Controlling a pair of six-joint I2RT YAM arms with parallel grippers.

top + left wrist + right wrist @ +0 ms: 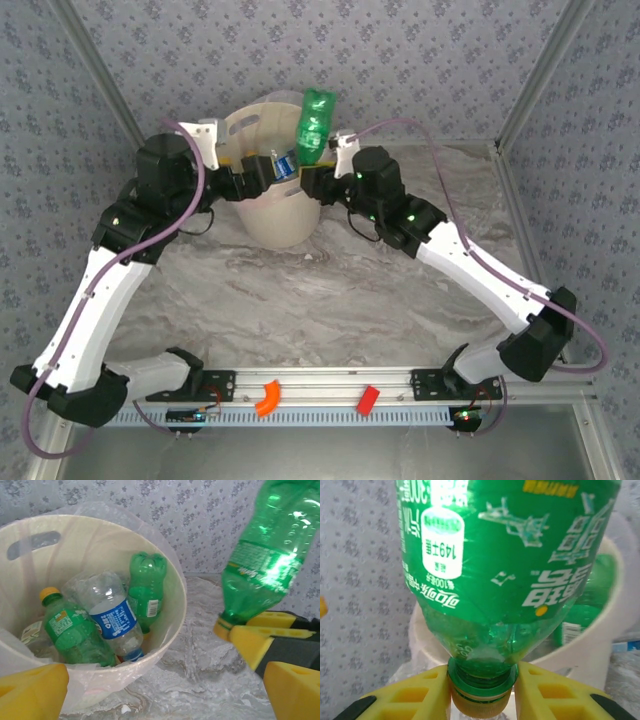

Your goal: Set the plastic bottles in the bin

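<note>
Handling: green bottle (505, 555) likely empty, light, thin-walled, slick; neck stiffest hold. Right gripper (482, 695) jaws pinch neck by cap, bottle inverted beside bin (170, 580). Left gripper (165, 680) jaws spread, empty.

Arms extended forward — left end effector (165, 682) spread wide, right end effector (482, 694) clamping green bottle (510, 555).

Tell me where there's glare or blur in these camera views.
Left wrist: strong glare on the held green bottle, left fingers blurred up close. Right wrist: bottle print sharp, bin behind soft. Top external: even, soft light, no glare.
</note>
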